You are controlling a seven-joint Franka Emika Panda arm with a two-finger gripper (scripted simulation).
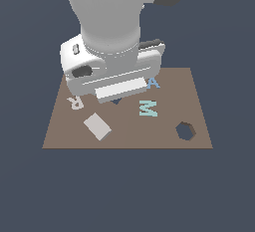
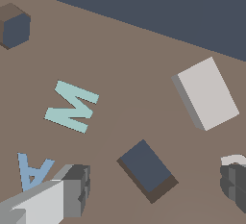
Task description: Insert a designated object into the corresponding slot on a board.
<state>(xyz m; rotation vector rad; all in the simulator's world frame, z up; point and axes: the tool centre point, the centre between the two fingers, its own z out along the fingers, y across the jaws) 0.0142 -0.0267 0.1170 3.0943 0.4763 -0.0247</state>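
The designated object, a pale grey-beige flat block [image 1: 97,127] [image 2: 206,94], lies loose on the brown board [image 1: 164,139] [image 2: 120,55], near its front edge and to the exterior view's left. The slot is a dark rectangular hole [image 2: 146,170]; in the exterior view only a sliver [image 1: 116,101] shows under the hand. My gripper [image 1: 118,94] [image 2: 153,189] hovers above the slot, open and empty. One finger [image 2: 72,192] is on each side of the hole. The block is apart from both fingers.
A dark hexagonal hole [image 1: 185,131] [image 2: 14,26] sits near the board's corner at the exterior view's right. Raised letters lie on the board: a whitish R [image 1: 75,102], a blue A [image 1: 154,83] [image 2: 33,170], and a teal M [image 1: 148,108] [image 2: 72,106].
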